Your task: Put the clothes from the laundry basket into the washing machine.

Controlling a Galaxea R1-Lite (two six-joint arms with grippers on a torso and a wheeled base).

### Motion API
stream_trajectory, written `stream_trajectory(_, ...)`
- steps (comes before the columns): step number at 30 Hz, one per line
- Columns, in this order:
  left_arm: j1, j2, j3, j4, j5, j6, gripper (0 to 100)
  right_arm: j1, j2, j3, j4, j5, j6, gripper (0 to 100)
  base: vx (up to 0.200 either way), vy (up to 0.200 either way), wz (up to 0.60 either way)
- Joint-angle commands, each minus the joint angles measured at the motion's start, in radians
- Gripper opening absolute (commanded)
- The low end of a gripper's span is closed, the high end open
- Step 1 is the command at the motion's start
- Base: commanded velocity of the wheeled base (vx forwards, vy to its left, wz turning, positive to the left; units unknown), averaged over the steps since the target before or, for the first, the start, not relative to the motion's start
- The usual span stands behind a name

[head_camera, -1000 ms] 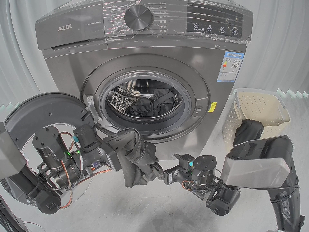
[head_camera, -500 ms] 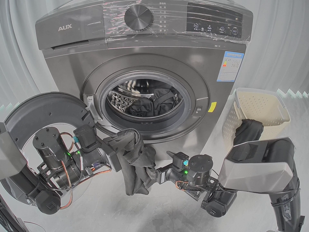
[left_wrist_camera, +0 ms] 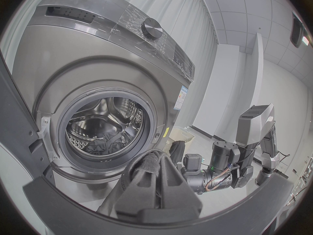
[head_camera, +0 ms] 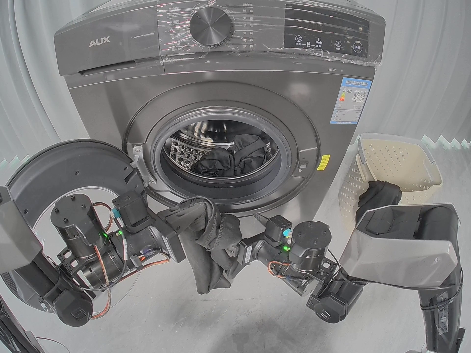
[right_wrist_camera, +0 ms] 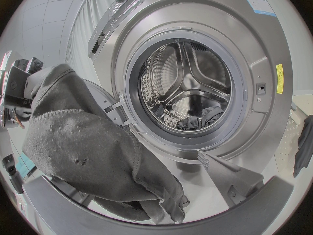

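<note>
Left hand (head_camera: 181,215) gripping dark garment (head_camera: 208,251) before washer (head_camera: 216,89) opening; right hand (head_camera: 235,258) standing open, touching garment. Clothes (head_camera: 235,155) lying in drum (head_camera: 182,154), piece (head_camera: 378,197) hanging over basket (head_camera: 397,163).

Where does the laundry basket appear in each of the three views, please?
Head view: laundry basket on the right, beside the washing machine.
Left wrist view: laundry basket beyond the held garment, near the yellow sticker.
Right wrist view: laundry basket just past the yellow sticker.
Shared landmark: the yellow sticker.
</note>
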Motion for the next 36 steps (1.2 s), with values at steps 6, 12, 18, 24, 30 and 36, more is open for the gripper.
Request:
stream_trajectory(6, -0.002, -0.001, 0.0, 0.0, 0.0, 0.0, 0, -0.027, 0.013, -0.044, -0.001, 0.0, 0.004, 100, 0.0, 0.0, 0.0)
stream_trajectory(12, 0.0, 0.006, 0.002, 0.0, 0.0, 0.0, 0, -0.014, 0.005, -0.033, -0.001, -0.002, 0.012, 0, 0.0, 0.0, 0.0)
stream_trajectory(18, 0.005, 0.012, 0.0, 0.0, 0.0, 0.0, 0, 0.009, -0.05, 0.026, -0.002, 0.0, 0.017, 0, 0.0, 0.0, 0.0)
stream_trajectory(24, 0.017, 0.032, -0.001, 0.0, 0.0, -0.002, 0, 0.015, -0.151, 0.115, -0.001, 0.0, 0.017, 0, 0.0, 0.0, 0.0)
stream_trajectory(30, 0.009, 0.045, 0.007, 0.0, -0.005, 0.0, 0, 0.021, -0.233, 0.201, -0.002, 0.003, 0.017, 0, 0.0, 0.0, 0.0)
stream_trajectory(36, 0.008, 0.052, 0.01, 0.0, -0.008, -0.005, 100, 0.036, -0.245, 0.204, -0.002, 0.003, 0.017, 0, 0.0, 0.0, 0.0)
